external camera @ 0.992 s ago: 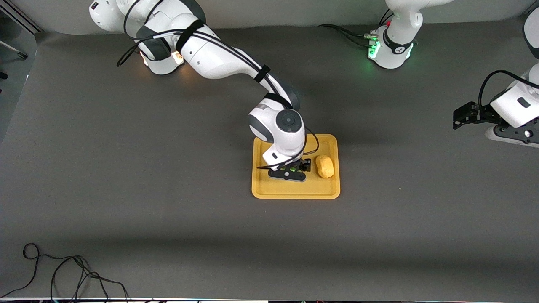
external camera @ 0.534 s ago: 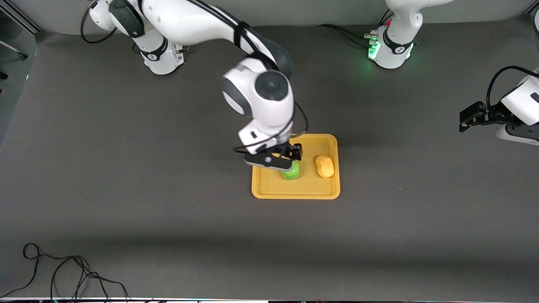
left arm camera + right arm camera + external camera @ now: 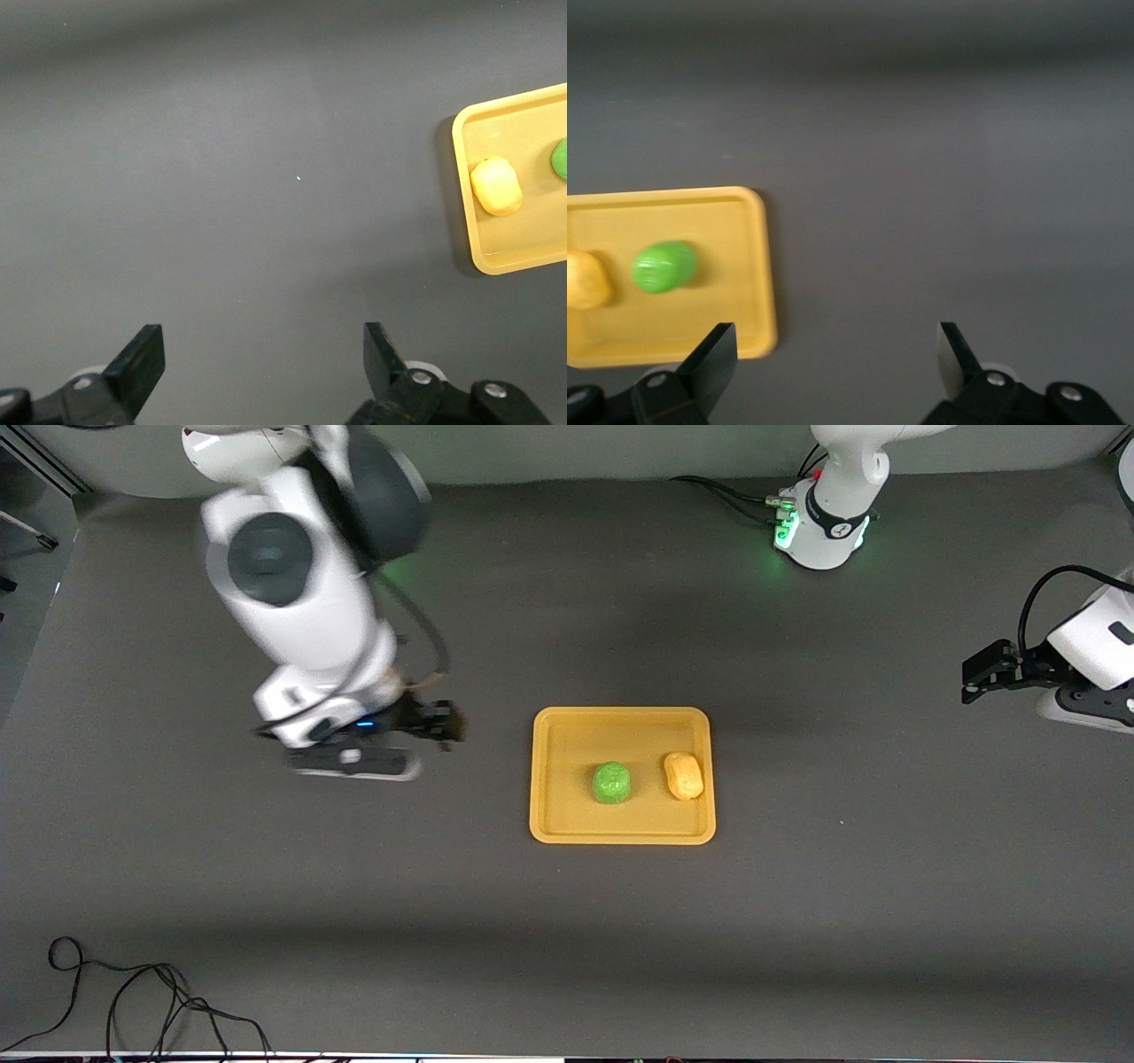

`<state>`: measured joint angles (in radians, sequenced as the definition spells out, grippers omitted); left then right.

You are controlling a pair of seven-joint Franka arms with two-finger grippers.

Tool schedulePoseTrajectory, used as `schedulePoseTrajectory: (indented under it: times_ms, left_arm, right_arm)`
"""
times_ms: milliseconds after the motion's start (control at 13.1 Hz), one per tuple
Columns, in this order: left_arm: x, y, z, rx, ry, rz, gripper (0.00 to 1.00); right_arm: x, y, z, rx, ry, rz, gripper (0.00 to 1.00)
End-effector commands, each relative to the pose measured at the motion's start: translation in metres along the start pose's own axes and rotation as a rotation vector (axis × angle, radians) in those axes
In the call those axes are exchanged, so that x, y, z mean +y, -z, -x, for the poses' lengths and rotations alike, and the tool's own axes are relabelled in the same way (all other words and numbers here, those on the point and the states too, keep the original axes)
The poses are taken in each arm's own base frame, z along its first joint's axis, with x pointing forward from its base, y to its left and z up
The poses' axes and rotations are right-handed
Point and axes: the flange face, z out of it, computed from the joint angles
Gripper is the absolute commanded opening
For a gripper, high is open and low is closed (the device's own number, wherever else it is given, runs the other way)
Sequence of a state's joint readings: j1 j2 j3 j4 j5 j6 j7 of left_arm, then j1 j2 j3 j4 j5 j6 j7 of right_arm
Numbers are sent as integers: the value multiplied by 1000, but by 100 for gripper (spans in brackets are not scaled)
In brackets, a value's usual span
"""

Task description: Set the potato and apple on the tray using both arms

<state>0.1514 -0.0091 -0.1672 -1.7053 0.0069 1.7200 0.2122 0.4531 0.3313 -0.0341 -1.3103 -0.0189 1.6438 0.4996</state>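
Placement looks finished: the apple (image 3: pixel 611 782) sits near the middle of the tray (image 3: pixel 620 831), and the potato (image 3: pixel 684 776) lies beside it, toward my left arm's end, the two apart and both inside the rim. My right gripper (image 3: pixel 833 359) hangs over bare table off the tray's edge toward my right arm's end, its fingers spread and holding nothing. My left gripper (image 3: pixel 259 365) is up over the table at my left arm's end, fingers also spread and empty, waiting. I judge nothing remains but to park both arms clear of the tray. A loose black cable (image 3: pixel 133 1001) lies at the table's near edge, well apart from everything; nothing stands in my way.
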Motion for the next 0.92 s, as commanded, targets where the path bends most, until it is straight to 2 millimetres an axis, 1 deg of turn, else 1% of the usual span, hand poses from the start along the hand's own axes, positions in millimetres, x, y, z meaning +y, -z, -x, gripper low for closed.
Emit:
schedulePoseTrajectory:
  times_ms: [0, 76, 229, 382, 534, 611, 687, 840]
  left_arm:
    - [-3, 5, -3, 6, 7, 9, 100]
    - [-2, 4, -3, -3, 6, 8, 100]
    - [3, 2, -2, -18, 5, 0, 100]
    - [10, 2, -2, -21, -1, 0, 100]
    - [10, 2, -1, -24, -1, -1, 100]
    - [10, 1, -1, -27, -1, 0, 100]
    - [10, 1, -1, -27, 0, 0, 100]
    - [11, 2, -1, -26, -2, -2, 100]
  right_arm:
    - [99, 9, 24, -15, 74, -38, 100]
    - [129, 12, 22, -15, 72, -45, 100]
    - [177, 16, 20, -19, 87, -46, 100]
    - [222, 12, 20, -31, 89, -44, 100]
    - [258, 12, 17, -37, 88, -36, 100]
    - [273, 12, 15, -37, 84, -35, 100]
    - [281, 13, 14, -34, 73, -35, 100]
    - [283, 25, 5, -6, 67, -32, 100]
